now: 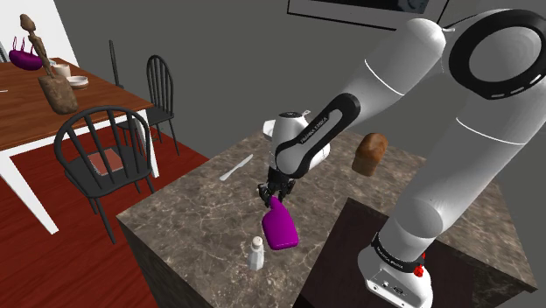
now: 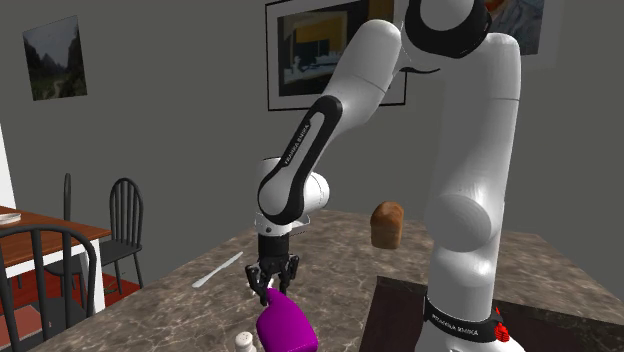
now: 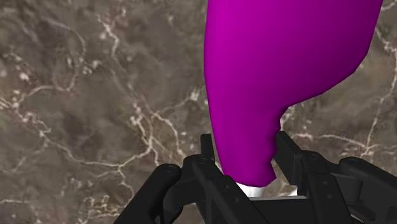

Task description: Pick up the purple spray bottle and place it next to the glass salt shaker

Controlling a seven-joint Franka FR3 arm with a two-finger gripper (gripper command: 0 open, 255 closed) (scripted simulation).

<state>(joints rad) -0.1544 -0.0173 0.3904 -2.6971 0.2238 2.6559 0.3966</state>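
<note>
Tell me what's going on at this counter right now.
The white arm has its black hand open around the neck of the purple spray bottle, which lies on its side on the dark marbled counter. The salt shaker stands upright close beside the bottle, not touching it.

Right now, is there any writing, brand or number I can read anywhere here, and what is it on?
Lettering on the arm's dark forearm band: "FRANKA EMIKA".
Lettering on the arm's base ring: "FRANKA EMIKA".
No label visible on the purple spray bottle or the salt shaker.
</note>
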